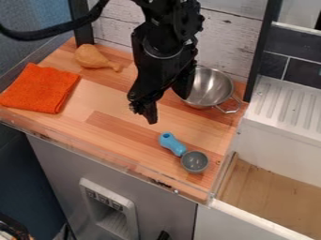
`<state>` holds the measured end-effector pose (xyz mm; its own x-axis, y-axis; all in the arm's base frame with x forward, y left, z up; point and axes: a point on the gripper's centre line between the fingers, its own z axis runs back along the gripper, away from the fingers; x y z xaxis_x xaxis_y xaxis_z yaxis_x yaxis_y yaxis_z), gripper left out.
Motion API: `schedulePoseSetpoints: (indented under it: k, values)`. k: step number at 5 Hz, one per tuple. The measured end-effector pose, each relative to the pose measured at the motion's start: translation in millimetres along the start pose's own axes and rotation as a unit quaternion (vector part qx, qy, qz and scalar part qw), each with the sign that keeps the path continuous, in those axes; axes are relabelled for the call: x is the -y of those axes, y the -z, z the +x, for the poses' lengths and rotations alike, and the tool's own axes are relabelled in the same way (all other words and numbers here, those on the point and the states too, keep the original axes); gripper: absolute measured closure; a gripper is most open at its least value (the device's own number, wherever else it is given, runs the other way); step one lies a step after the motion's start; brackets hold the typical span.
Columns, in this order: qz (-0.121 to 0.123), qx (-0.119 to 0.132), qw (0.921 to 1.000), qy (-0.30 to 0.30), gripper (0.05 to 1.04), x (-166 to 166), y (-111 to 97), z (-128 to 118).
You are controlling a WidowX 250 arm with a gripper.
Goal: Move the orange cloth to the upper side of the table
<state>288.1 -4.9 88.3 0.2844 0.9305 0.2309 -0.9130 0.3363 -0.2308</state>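
Bench: light wood, strips in mixed honey and reddish tones, clear edging along the front. Orange cloth lies flat at the bench's left end, near the front edge. Toy drumstick beyond it, toward the back-left corner. Metal bowl with wire handle at the back right. Blue-handled grey scoop near the front right, cup end toward the front.

Black gripper hangs over the middle of the bench, fingers apart, nothing between them, to the right of the cloth and well apart from it.

Room: whitewashed plank panel behind the bench, between dark uprights. Dark tiles with pale grout at right, above a white ridged drainboard; wood-bottomed basin in front of that. Grey appliance front under the bench, with a pale recessed dispenser panel. Blue-grey wall at left.
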Motion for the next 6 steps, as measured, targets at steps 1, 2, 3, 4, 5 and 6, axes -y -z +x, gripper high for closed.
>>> schedulePoseSetpoints:
  k: [1, 2, 3, 4, 5, 6]
  values:
    - [0.014, -0.006, 0.9999, 0.000, 0.083, -4.1, 6.0, -2.6]
    - [0.035, -0.015, 0.9976, -0.058, 0.083, -14.6, 5.3, 27.8]
    - [0.049, -0.005, 0.9941, -0.096, 0.083, -20.5, -0.6, 56.9]
    - [0.078, 0.003, 0.9862, -0.146, 0.083, -42.2, 9.7, 89.5]
    - [0.109, 0.021, 0.9744, -0.196, 0.083, -69.4, 29.2, 128.8]
    - [0.126, 0.036, 0.9652, -0.226, 0.083, -81.9, 42.2, 155.3]
